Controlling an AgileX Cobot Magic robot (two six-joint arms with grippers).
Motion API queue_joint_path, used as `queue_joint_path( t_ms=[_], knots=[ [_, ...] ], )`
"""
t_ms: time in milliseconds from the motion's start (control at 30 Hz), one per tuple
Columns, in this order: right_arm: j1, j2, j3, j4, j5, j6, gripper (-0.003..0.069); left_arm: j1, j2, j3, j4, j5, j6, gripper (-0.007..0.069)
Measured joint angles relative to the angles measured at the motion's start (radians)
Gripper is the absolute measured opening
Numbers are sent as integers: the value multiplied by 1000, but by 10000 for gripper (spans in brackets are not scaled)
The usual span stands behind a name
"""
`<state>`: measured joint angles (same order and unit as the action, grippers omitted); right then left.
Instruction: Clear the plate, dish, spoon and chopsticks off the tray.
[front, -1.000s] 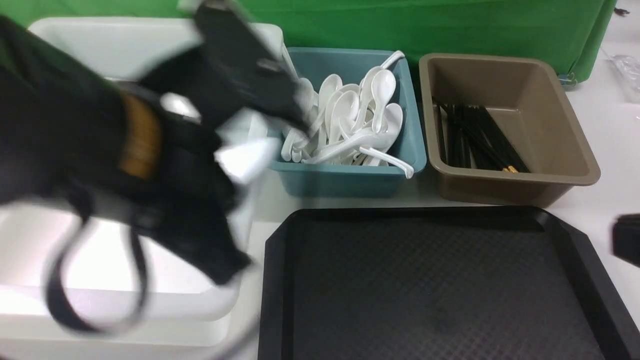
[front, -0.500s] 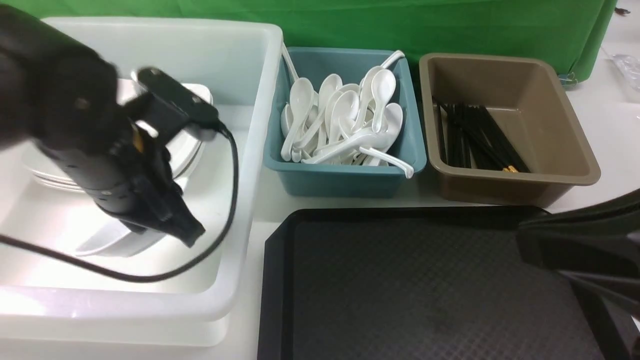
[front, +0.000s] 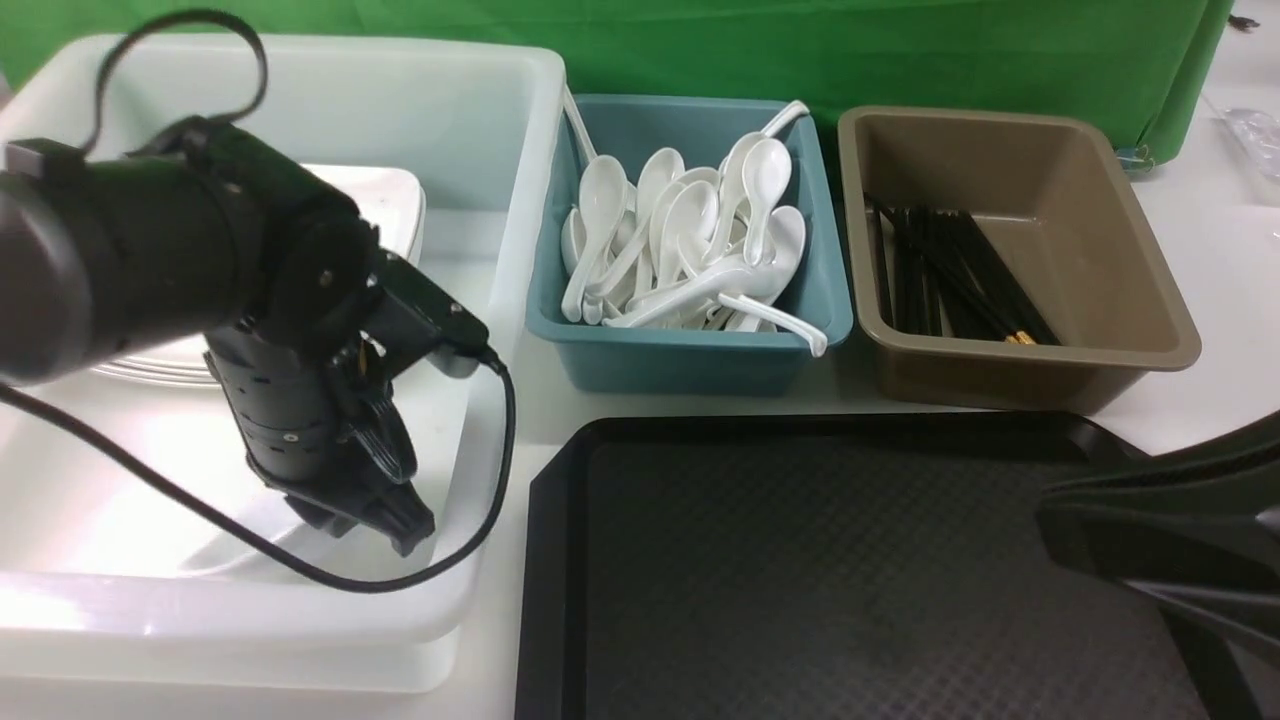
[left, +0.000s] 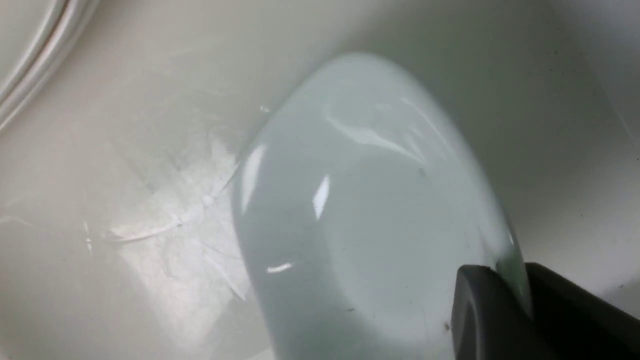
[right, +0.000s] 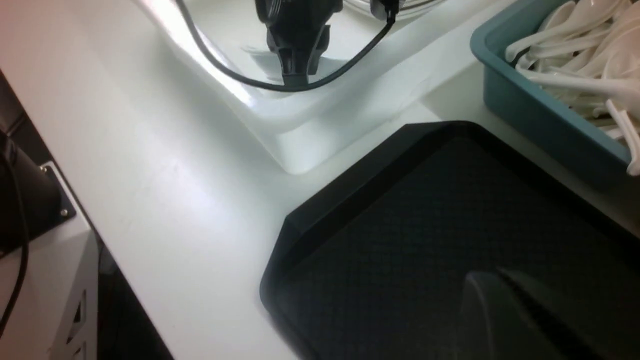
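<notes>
Pinching tilted dish (left: 370, 200) rim, left claw (left: 515, 285) inside white tub (front: 500, 120); right claw (right: 492, 282) closed, over tray (front: 800, 560)

Bright, even light; glare on tub (front: 250, 625) rim.

Black textured tray (front: 860, 580), white dish (left: 370, 200), white tub (front: 300, 50), teal bin (front: 690, 365), brown bin (front: 1000, 375), green backdrop (front: 800, 50)

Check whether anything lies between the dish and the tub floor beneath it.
Nothing visible does: the dish, rim pinched in the left gripper, tilts over bare tub floor, apart from the stacked plates.
</notes>
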<state>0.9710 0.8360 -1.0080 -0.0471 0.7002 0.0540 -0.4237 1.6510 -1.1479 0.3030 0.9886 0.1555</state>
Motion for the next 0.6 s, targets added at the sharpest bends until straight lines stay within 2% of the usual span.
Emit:
queue_joint_path(
  t_ms=[167, 233, 267, 367, 500, 600],
  knots=[
    [0, 0, 0, 0, 3, 0, 20, 0, 1, 0, -25, 19, -2, 225],
    [0, 0, 0, 0, 3, -3, 20, 1, -1, 0, -45, 49, -2, 316],
    [0, 0, 0, 0, 3, -4, 20, 1, -2, 0, -50, 54, -2, 330],
    [0, 0, 0, 0, 3, -8, 20, 2, -52, -4, -124, 78, -2, 446],
    [0, 0, 0, 0, 3, -11, 20, 2, -156, -17, -202, 76, -2, 489],
    [0, 0, -2, -2, 9, -11, 22, 2, -302, -12, -264, 40, -1, 427]
  ],
)
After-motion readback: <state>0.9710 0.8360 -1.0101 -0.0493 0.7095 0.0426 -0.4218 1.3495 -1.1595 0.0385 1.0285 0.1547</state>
